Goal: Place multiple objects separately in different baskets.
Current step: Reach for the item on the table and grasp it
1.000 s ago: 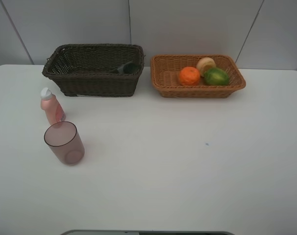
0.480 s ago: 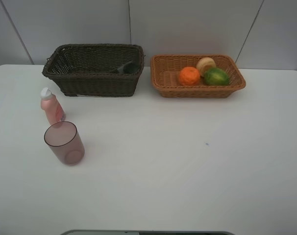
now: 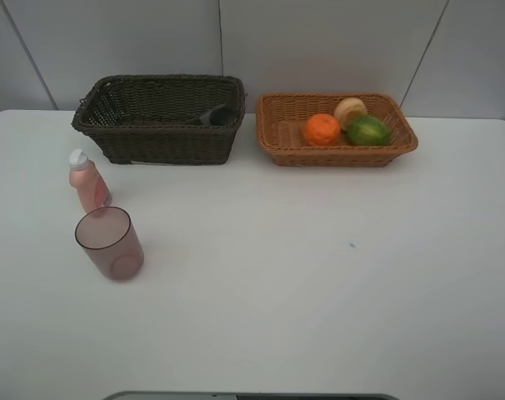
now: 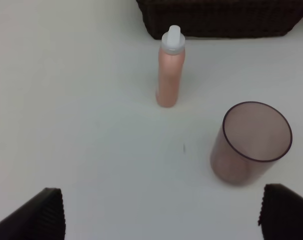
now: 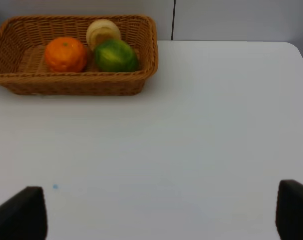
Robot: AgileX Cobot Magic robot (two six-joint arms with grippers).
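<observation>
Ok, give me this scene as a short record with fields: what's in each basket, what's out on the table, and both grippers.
dark brown basket: dark grey pump bottle inside
light tan basket: orange, green fruit, peach-like fruit
table: pink bottle and mauve cup, both upright, apart from each other, outside the baskets
left gripper: open, empty, facing the cup and bottle
right gripper: open, empty
</observation>
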